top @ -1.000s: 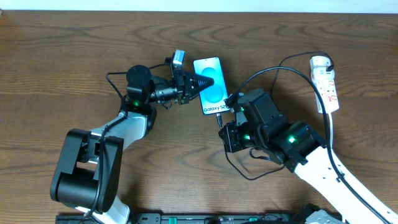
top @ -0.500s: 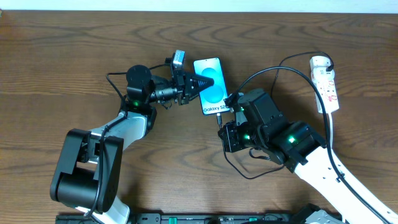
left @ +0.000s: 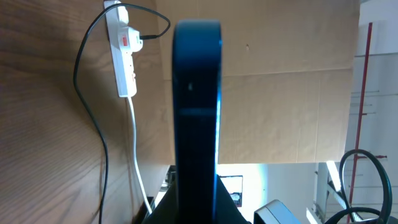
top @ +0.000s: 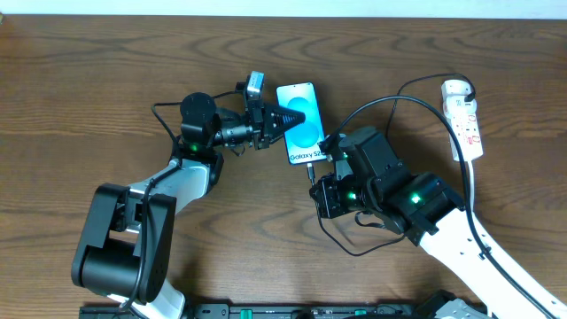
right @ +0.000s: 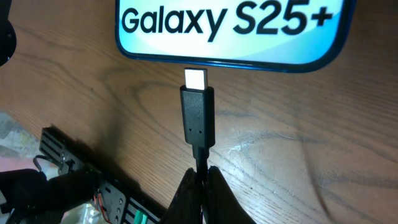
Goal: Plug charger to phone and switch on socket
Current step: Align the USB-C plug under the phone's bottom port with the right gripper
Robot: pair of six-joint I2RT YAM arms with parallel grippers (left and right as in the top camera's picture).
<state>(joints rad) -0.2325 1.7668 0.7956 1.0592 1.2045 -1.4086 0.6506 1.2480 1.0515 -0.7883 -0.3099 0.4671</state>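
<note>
The phone (top: 301,124) shows its bright blue screen in the overhead view, and my left gripper (top: 282,118) is shut on its left side. In the left wrist view the phone (left: 196,112) stands edge-on as a dark bar rising between my fingers (left: 219,208). My right gripper (right: 200,171) is shut on the charger (right: 198,121) just behind its black plug. The bare metal tip sits right below the middle of the phone's bottom edge (right: 230,28), still fully visible. The white socket (top: 465,120) lies at the far right, with the charger cable (top: 372,108) running from it.
The socket's white cord (top: 469,190) runs down the right side beside my right arm. The black cable loops loosely over the wooden table (top: 89,89) under the right arm. In the left wrist view the socket (left: 124,56) lies far off to the left.
The right gripper with the plug has shifted very slightly by the phone's bottom edge. The left arm and the phone have stayed still.
</note>
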